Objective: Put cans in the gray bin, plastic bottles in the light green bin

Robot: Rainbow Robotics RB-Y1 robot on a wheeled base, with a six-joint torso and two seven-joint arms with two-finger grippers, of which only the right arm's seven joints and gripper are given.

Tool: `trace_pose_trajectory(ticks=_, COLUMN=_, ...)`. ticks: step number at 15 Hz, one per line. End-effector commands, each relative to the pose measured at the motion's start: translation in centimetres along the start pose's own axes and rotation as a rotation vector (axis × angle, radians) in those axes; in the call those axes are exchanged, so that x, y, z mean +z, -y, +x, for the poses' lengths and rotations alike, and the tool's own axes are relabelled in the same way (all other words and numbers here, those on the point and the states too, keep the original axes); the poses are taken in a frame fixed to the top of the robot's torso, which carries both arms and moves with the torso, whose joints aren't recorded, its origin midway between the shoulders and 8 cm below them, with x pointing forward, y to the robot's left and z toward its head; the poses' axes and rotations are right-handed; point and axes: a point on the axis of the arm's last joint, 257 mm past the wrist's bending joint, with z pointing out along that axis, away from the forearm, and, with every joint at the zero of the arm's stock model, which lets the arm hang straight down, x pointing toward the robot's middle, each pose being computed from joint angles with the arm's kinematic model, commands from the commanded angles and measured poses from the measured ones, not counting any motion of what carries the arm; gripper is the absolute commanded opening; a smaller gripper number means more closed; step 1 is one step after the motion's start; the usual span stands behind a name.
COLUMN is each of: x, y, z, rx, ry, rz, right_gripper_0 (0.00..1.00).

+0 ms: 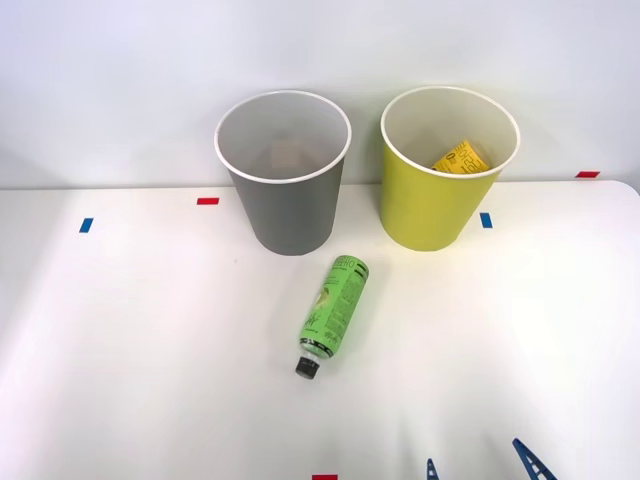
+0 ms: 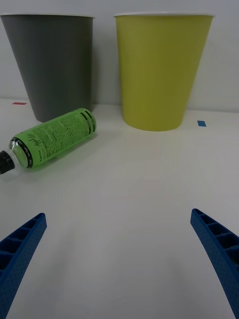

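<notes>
Bottle [image 1: 334, 310]: lying mid-frame on table [image 1: 130, 340], unsorted. Green bin [image 1: 440, 205]: holds a yellow item. Gray bin [image 1: 290, 210]: contents unclear. Hand [image 1: 478, 466]: released, lower right.

Front view: high, looking down across table [image 1: 120, 340]. Wrist view: low, near tabletop, facing both bins side-on. Shared: gray bin [image 1: 290, 215], light green bin [image 1: 430, 215], green bottle [image 1: 335, 305].

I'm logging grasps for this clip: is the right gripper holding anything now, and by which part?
Nothing is held. The right gripper is open with only bare table between its fingers; the slim green-labelled plastic bottle lies on the white table, apart from it.
</notes>
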Motion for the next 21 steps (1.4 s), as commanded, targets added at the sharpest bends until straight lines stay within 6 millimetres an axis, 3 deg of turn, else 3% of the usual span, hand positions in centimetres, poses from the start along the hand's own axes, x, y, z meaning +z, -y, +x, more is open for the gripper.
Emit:
trace_pose_trajectory(ticks=1, x=0.0, y=0.0, z=-0.01, rx=0.0, ry=0.0, rz=0.0, right_gripper_0=1.0)
trace_pose_trajectory(ticks=21, x=0.0, y=0.0, z=-0.01, rx=0.0, ry=0.0, rz=0.0, right_gripper_0=1.0)
